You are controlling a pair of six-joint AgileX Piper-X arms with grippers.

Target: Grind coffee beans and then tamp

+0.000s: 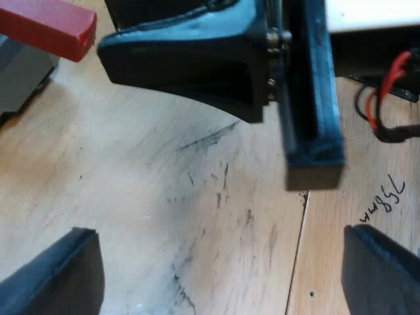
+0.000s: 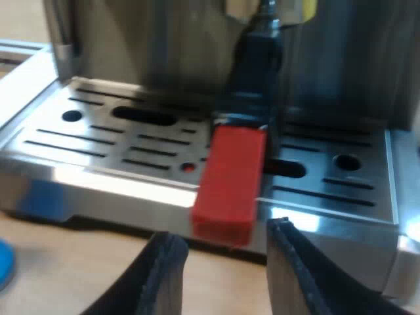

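Note:
The holder's dark handle [image 2: 257,59] runs out from the espresso machine's front [image 2: 164,39] and ends in a red block [image 2: 228,184] over the steel drip tray [image 2: 98,138]. My right gripper [image 2: 226,272] is open, its fingers [image 2: 161,275] standing just short of the red end, one to each side, not touching it. My left gripper [image 1: 216,275] hangs wide open over the bare wooden table [image 1: 164,190], holding nothing. Beyond it I see the right arm's black fingers [image 1: 197,59] close to the red end [image 1: 49,26].
A blue object [image 2: 3,262] lies on the table beside the machine's base, mostly cut off. A grey corner of the machine [image 1: 20,79] sits under the red end. A seam between table boards [image 1: 298,243] and pencil marks [image 1: 384,200] show on the wood.

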